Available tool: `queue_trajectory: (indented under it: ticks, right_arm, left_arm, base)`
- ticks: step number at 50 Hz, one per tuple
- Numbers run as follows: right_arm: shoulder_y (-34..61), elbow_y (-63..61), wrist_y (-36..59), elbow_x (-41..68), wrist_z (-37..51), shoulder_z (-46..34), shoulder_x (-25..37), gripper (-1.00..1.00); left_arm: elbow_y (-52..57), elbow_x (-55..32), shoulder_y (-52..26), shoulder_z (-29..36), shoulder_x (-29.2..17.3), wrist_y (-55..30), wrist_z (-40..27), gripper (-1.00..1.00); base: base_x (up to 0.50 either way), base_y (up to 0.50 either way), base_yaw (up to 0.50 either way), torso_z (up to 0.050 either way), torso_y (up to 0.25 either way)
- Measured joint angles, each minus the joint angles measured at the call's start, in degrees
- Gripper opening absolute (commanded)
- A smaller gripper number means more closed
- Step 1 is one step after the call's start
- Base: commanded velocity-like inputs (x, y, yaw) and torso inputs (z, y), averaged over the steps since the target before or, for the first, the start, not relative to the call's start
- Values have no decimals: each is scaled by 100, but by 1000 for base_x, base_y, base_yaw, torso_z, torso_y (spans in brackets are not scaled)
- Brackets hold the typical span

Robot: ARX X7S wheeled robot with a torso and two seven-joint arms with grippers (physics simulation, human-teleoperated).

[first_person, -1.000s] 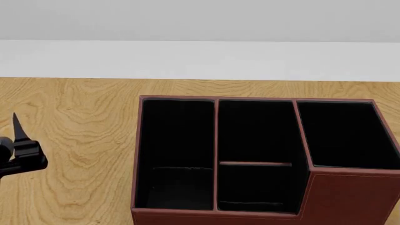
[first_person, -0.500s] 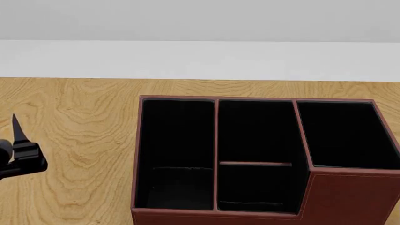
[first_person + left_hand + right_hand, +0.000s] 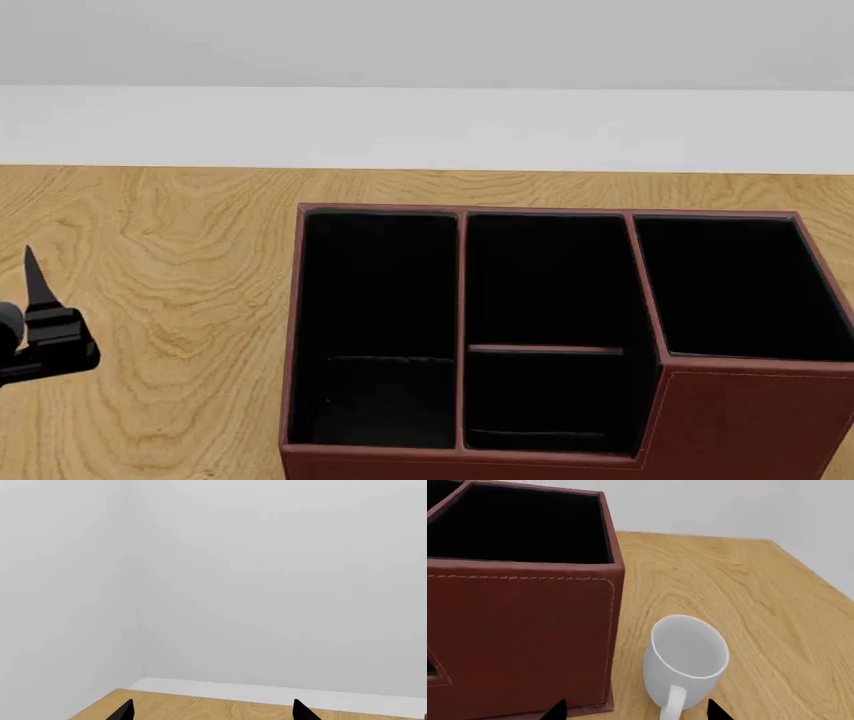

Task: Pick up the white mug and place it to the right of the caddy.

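White mug [image 3: 686,667], right wrist view: we log it upright on the wooden table [image 3: 760,605], directly ahead of our right gripper [image 3: 637,711] and in line with the gap between its two black fingertips [image 3: 555,711]. The jaws stand spread wide, nothing between them; we cannot tell whether a tip touches the mug. Its loop handle points back toward the gripper. The caddy [image 3: 520,615] stands just beside the mug, its tall leather wall close to the fingertip on that side.

Risks, as we judge them: with so little room on the caddy side, a finger could scrape or shove the caddy wall. The handle facing the gripper may catch a tip and turn the mug or tip it over. The glossy wall may slip under a light squeeze.

Left wrist view: our left gripper [image 3: 210,712] shows two black tips spread apart, empty, aimed at a bare grey wall [image 3: 267,580] with only a strip of table below. No task item ahead of it.

Head view: the caddy [image 3: 561,340] fills the frame, its black-lined compartments empty. The left gripper [image 3: 40,330] hovers well apart from the caddy, over bare wood. Mug and right gripper are out of frame here, so we cannot check the mug's spot from this view.
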Motion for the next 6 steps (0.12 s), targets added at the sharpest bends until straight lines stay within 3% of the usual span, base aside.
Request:
queue_trajectory:
  ticks: [6]
  right_arm:
    - [-86,-192,28,22,7,28,-21,100]
  left_arm:
    - [14,-11,27,-8,-11,17,-5,100]
  base:
    - [0,0,0,0,0]
